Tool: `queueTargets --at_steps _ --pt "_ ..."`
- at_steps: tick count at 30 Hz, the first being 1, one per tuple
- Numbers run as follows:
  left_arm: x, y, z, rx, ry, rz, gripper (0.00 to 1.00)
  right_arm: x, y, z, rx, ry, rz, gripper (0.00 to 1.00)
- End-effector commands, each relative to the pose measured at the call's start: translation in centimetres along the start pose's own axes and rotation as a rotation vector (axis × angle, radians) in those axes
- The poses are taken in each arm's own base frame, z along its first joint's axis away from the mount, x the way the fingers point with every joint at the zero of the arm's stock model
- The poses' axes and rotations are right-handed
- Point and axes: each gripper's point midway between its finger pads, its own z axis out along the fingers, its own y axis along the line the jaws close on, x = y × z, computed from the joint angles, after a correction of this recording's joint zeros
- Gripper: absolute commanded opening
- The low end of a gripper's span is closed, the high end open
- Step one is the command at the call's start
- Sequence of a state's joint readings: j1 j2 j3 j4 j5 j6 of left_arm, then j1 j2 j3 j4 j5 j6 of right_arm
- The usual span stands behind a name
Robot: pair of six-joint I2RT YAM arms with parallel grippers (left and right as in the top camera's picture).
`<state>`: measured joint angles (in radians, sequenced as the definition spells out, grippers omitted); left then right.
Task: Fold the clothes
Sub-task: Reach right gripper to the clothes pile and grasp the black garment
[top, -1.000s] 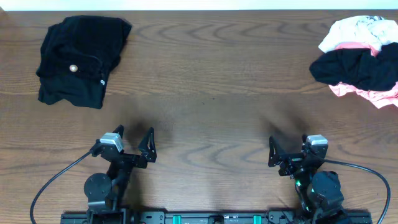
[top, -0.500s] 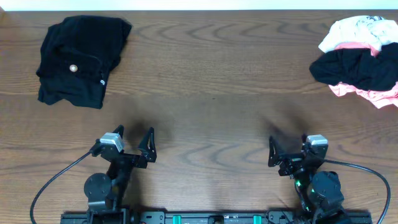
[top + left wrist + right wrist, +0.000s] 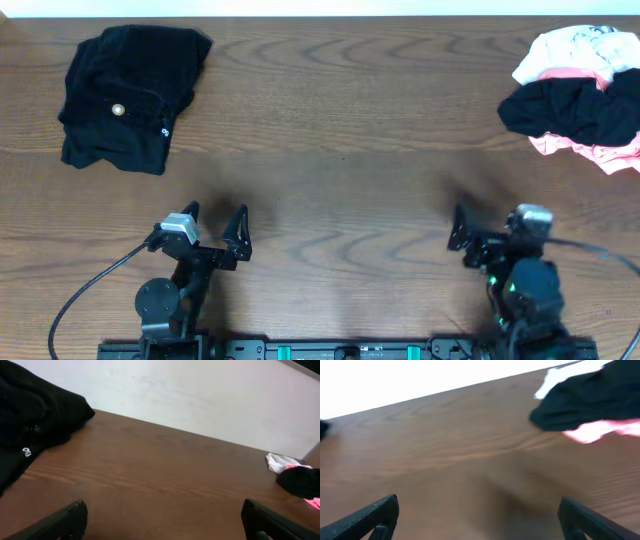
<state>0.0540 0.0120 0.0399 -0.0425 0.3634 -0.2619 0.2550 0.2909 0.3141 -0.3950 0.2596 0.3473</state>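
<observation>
Left jaws: spread to their widest, with nothing between them; bare worktop [image 3: 340,130] is seen ahead.
Right jaws: likewise spread wide and empty, held well above bare wood.
Left arm [image 3: 175,280]: set at the near edge, left of the middle; a black cable [image 3: 85,295] is looped out from its wrist.
Right arm [image 3: 520,295]: set at the near edge, right of the middle.
Black garment [image 3: 130,95]: laid crumpled in the far left corner, well apart from the left jaws; a small pale button [image 3: 118,110] is shown on it.
Pile of clothes [image 3: 575,100]: heaped at the far right edge, well apart from the right jaws and partly cut off by the frame.
Black piece [image 3: 570,112]: bunched in the middle of the pile.
White piece [image 3: 570,48]: tucked behind the black one, on the far side.
Pink piece [image 3: 595,152]: seen poking out under the black one, on the near side.
Wall [image 3: 200,395]: pale, seen just behind the far edge.
</observation>
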Motion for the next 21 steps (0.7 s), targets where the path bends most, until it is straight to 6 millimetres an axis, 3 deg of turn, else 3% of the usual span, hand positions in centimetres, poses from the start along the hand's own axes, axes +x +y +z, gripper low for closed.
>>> queueTargets --at_steps 1,10,21 --pt "1.5 0.3 0.2 0.003 0.036 -0.004 0.98 -3.4 -1.5 0.4 0.119 -0.011 -0.033 0.99" --pt "1.5 0.3 0.2 0.003 0.036 -0.004 0.98 -9.0 -4.8 4.9 0.321 0.097 -0.126 0.99" --pt "1.5 0.3 0.2 0.003 0.036 -0.004 0.98 -11.8 -12.4 11.1 0.522 0.226 -0.12 0.99"
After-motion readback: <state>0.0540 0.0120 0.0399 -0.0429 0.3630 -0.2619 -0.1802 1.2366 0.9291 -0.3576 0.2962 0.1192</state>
